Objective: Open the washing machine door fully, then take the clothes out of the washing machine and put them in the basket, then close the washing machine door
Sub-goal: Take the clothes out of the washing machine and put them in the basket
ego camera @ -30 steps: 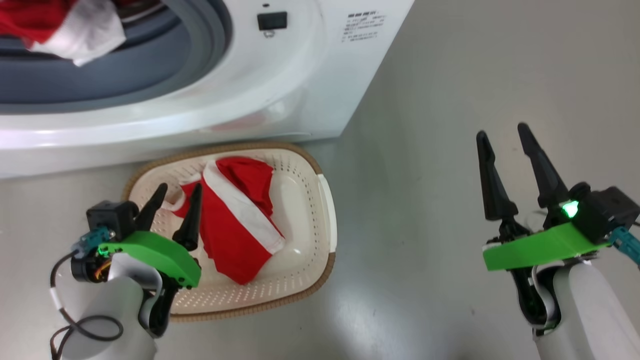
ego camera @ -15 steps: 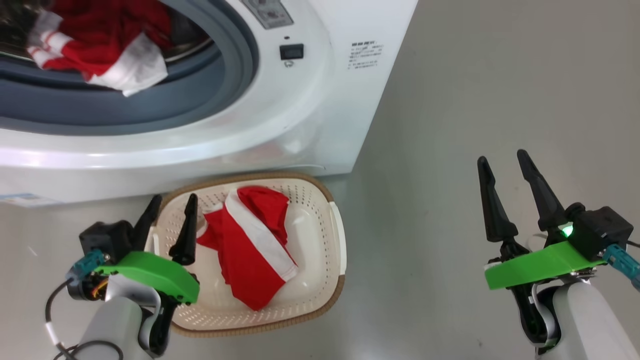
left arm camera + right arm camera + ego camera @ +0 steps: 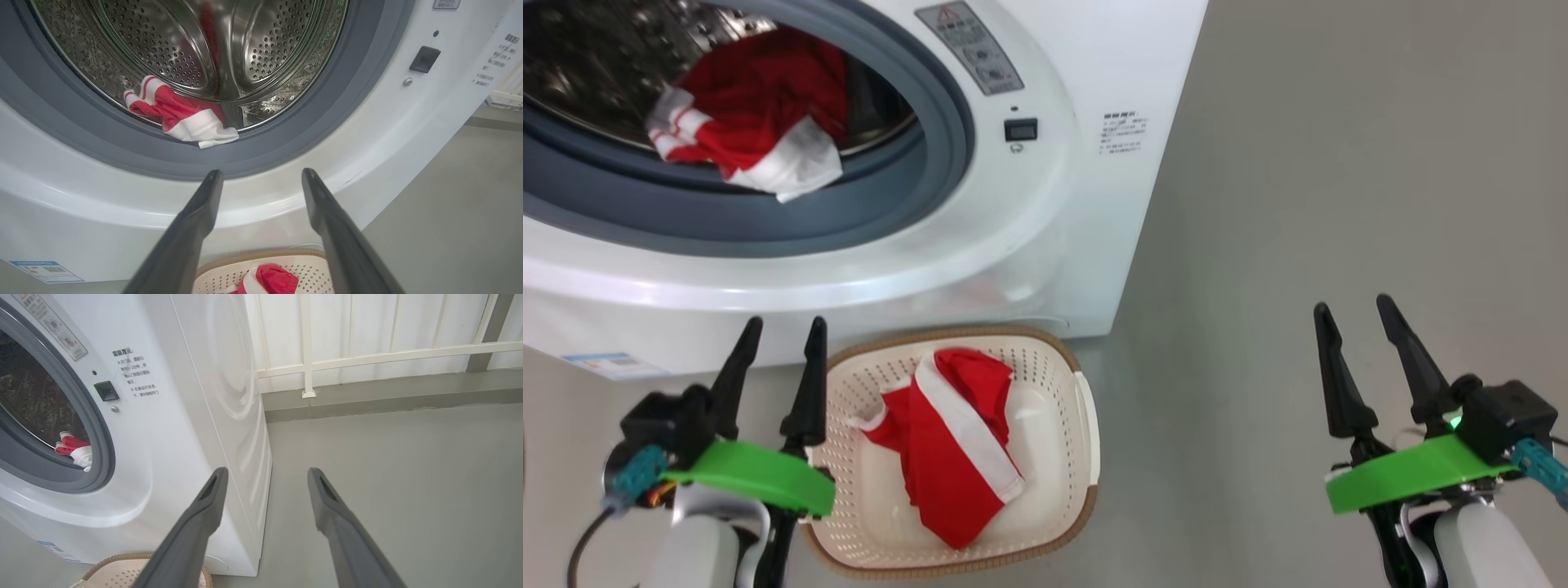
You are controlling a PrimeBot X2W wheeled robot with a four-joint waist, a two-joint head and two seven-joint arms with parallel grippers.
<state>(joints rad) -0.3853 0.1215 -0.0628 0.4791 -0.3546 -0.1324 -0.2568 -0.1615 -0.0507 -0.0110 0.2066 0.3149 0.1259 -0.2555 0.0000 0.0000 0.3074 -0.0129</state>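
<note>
The white washing machine [image 3: 1045, 204] stands with its drum mouth uncovered; its door is out of view. A red and white garment [image 3: 756, 135] [image 3: 179, 120] [image 3: 75, 451] lies at the drum's front lip, a white flap over the grey gasket [image 3: 882, 212]. Another red garment with a white stripe [image 3: 952, 441] [image 3: 269, 283] lies in the cream basket [image 3: 1062, 457] [image 3: 310, 269] [image 3: 118, 573] on the floor before the machine. My left gripper [image 3: 780, 347] [image 3: 261, 179] is open and empty, just left of the basket. Far right over the floor, my right gripper [image 3: 1356, 318] [image 3: 265, 477] is open and empty.
Grey floor [image 3: 1298, 180] stretches to the right of the machine. In the right wrist view a white railing [image 3: 367, 355] and a low kerb run along the back. The machine's front bulges out just above the basket's far rim.
The head camera has tilted up, bringing more of the drum and the garment inside into view. Relative to the basket, my left gripper has drawn back to its left side, still open.
</note>
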